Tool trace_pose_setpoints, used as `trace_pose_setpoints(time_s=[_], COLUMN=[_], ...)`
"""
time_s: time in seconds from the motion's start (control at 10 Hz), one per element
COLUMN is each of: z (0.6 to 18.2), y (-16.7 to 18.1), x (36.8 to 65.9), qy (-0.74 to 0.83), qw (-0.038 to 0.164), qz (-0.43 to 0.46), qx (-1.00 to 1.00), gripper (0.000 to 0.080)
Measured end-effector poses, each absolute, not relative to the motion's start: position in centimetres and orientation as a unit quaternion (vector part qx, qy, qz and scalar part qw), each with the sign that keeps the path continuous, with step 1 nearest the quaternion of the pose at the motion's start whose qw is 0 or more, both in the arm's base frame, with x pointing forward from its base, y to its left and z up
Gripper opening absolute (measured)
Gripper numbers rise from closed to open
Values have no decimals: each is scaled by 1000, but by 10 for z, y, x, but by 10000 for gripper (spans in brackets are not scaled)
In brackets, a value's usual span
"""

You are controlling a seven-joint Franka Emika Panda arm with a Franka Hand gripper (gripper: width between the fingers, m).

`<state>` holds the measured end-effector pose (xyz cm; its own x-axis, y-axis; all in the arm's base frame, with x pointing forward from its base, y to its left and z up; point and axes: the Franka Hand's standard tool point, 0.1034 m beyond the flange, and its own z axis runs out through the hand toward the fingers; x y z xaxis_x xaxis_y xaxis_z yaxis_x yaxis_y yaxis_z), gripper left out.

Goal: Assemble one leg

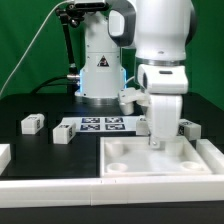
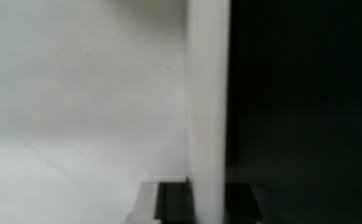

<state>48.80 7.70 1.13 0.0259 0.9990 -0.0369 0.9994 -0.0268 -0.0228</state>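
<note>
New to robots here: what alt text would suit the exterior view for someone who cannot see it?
A white robot arm holds its gripper over a large white tray on a black table. Around a flat marker board lie small white blocks.

The black table (image 1: pixel 40 150) carries the marker board (image 1: pixel 101 124) at its middle. Toward the exterior view's left lie one leg (image 1: pixel 33 123) and a second leg (image 1: pixel 63 134), the latter just beside the board. A third leg (image 1: pixel 186 127) lies toward the right. A white tray (image 1: pixel 195 165) fills the near right.
</note>
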Motion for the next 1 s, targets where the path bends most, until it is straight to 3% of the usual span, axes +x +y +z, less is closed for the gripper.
trace_pose_setpoints(time_s=[0.6, 0.7, 0.8, 0.9, 1.0], z=[11, 11, 11, 11, 11], y=[88, 88, 88, 88, 88], x=[491, 491, 491, 491, 491], qy=[704, 704, 704, 704, 703], qw=[2, 2, 2, 2, 2], qz=[-18, -18, -18, -18, -18], qx=[710, 710, 710, 710, 710], gripper=[81, 272, 272, 450, 450])
